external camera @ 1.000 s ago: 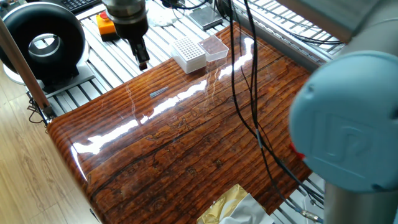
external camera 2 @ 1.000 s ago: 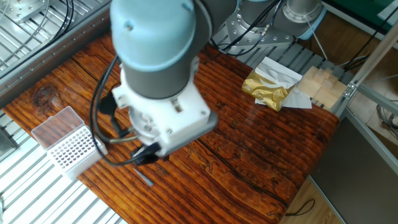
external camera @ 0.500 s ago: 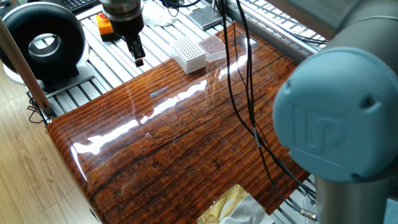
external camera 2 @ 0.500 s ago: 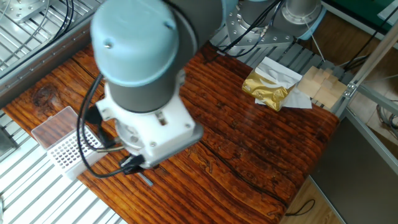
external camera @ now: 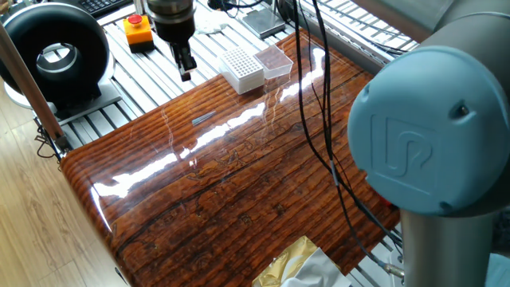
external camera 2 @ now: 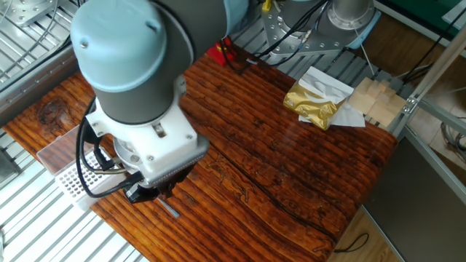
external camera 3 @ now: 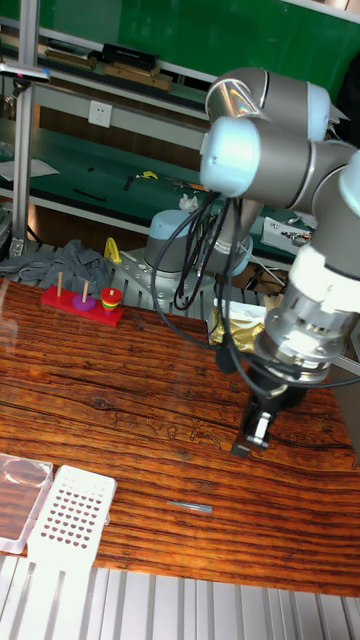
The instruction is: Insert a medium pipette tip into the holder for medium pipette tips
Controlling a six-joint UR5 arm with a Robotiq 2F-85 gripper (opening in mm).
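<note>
The medium pipette tip, a thin grey sliver, lies flat on the glossy wooden table. The holder for medium pipette tips, a white block with a grid of holes, stands near the table edge; in the other fixed view the holder is half hidden by the arm. My gripper hangs above the table, clear of both, its dark fingers together and nothing between them. In the other fixed view the gripper is mostly hidden under the wrist.
A clear lid lies beside the holder. A black round device and an orange button box sit off the table. Cables hang over it. A gold foil bag and a red ring toy sit at edges.
The arm's wrist and elbow have swung across both fixed views, and the gripper has shifted slightly near the table edge. The tip and holder have not moved.
</note>
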